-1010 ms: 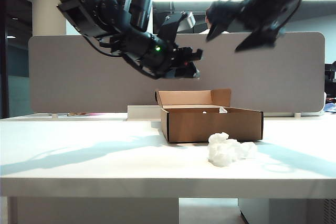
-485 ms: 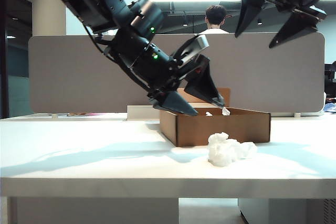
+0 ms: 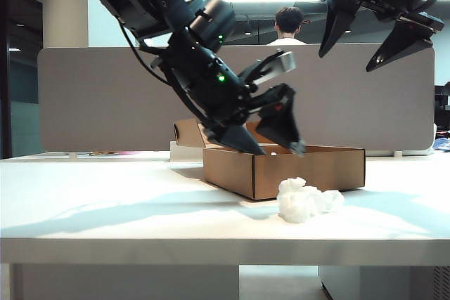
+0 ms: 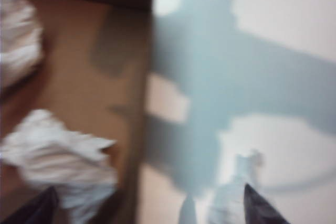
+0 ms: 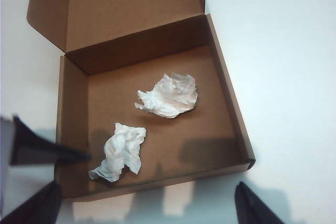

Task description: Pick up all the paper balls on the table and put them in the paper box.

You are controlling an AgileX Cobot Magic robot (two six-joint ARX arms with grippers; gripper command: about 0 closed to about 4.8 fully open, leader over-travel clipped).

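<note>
The brown paper box (image 3: 309, 170) stands open on the white table (image 3: 105, 209). Two paper balls (image 5: 170, 95) (image 5: 121, 150) lie inside it. A third paper ball (image 3: 302, 199) rests on the table in front of the box. My left gripper (image 3: 271, 147) hangs open just over the box's near rim, nothing between its fingers. Its wrist view is blurred: two balls (image 4: 58, 158) inside the box wall (image 4: 139, 103), the gripper (image 4: 149, 211) straddling that wall. My right gripper (image 3: 355, 50) is open, high above the box's right end, also empty (image 5: 147, 205).
The box's lid flap (image 5: 115, 9) stands open at the back. A grey divider panel (image 3: 91, 96) runs behind the table, and a person (image 3: 288, 22) sits beyond it. The table's front edge (image 3: 211, 251) is near the camera.
My left gripper has swung down to the box rim and opened wide. The box has turned and slid a little left. My right gripper has moved right.
</note>
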